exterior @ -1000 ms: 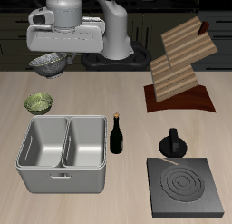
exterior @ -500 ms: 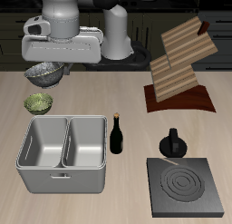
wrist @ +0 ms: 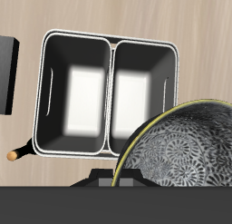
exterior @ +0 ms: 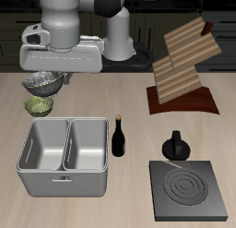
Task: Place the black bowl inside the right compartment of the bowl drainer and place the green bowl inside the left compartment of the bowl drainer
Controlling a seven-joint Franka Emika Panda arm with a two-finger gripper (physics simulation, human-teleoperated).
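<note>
Holding the black bowl by its rim, the gripper has its fingers closed narrow on it, bowl lifted off the table. It hangs above the green bowl, which sits on the table just behind the bowl drainer. Both drainer wells show nothing inside; a dark bottle stands beside the drainer.

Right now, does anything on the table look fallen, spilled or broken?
Nothing stands out. The bowl drainer sits square with both wells bare, the wine bottle stands upright beside it, and the green bowl rests on the table. The gripper holds the black bowl in the air above it.
</note>
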